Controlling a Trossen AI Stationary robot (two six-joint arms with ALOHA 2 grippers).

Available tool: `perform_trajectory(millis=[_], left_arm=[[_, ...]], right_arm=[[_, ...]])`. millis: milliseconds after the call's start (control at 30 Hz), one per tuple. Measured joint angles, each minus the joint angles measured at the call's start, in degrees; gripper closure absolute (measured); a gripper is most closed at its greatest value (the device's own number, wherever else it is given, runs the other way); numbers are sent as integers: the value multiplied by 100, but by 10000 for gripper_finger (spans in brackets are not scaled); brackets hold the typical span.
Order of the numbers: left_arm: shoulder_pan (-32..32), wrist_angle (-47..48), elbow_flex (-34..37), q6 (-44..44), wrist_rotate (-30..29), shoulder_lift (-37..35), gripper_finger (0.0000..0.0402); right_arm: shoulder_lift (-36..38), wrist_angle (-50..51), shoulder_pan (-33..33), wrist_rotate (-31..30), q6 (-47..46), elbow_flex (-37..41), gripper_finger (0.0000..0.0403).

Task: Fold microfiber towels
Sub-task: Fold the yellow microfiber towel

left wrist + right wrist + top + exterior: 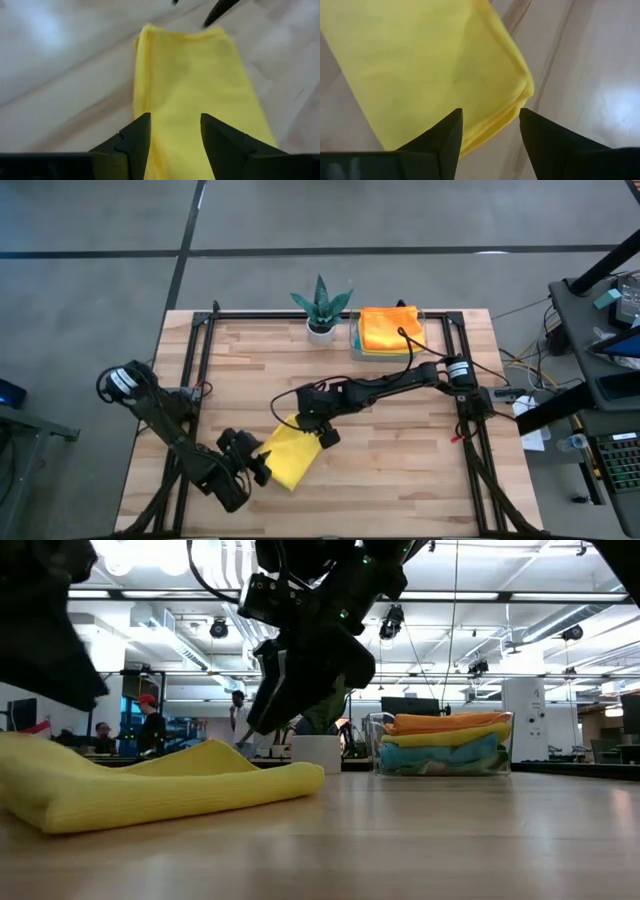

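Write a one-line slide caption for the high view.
Both open tools, left tool and right tool, flank a folded yellow towel; more towels are stacked in the tray beside a plant.

Lighting bright, even, from ceiling strips; glare patches on tabletop; wrist views soft, blurred.

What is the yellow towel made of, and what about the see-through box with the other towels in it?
The yellow towel looks like soft, fuzzy cloth: it sags in thick, floppy folds and is not shiny. The see-through box looks like hard, clear plastic, since its walls are glossy and the stacked towels show through.
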State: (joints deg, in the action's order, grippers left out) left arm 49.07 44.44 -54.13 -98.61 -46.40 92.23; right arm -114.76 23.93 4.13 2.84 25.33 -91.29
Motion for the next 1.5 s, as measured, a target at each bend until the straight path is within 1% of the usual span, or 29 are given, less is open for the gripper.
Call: perform_trajectory(millis=[67,167,200,233,467,567,633,767,967,1067,1133,1233,1333,1400,1500], left_arm=[[-56,73,4,-18,330,-24,244],[-112,282,9,-349,1491,-33,244],[-113,295,9,-412,1799,-33,244],[-113,284,9,-433,1942,-33,244],[-143,309,-61,-439,1959,-53,244],[-150,316,-110,-430,1742,-85,244],[-165,312,-131,-430,1610,-165,244],[-239,314,-129,-431,1590,-324,244],[-565,306,-111,-428,1596,-444,244],[-814,307,-113,-330,1683,-456,244],[-983,314,-114,-120,1789,-458,244],[-1271,297,-114,340,1793,-466,244],[-1620,177,-112,1044,1769,-466,244],[-1841,-78,-86,1775,1743,-462,244],[-2139,-577,-50,3169,1740,-421,244]], right_arm=[[0,110,1,-1,2,0,216],[11,392,-5,1,8,-2,220],[20,506,-9,3,6,-2,221],[29,606,-18,14,6,-2,222],[243,686,-101,17,-117,318,225],[430,535,-103,17,-140,584,225],[620,198,-95,21,-177,869,225],[1032,-492,-66,25,-334,1620,228],[1619,-2267,58,23,-335,2833,235],[1822,-2880,82,38,-251,3276,239],[1935,-3248,84,36,-221,3506,239],[2083,-3739,84,36,-219,3765,239],[2100,-4032,86,36,-220,3945,241],[2100,-4069,86,37,-240,4030,241],[2100,-4114,86,36,-329,4137,241]])
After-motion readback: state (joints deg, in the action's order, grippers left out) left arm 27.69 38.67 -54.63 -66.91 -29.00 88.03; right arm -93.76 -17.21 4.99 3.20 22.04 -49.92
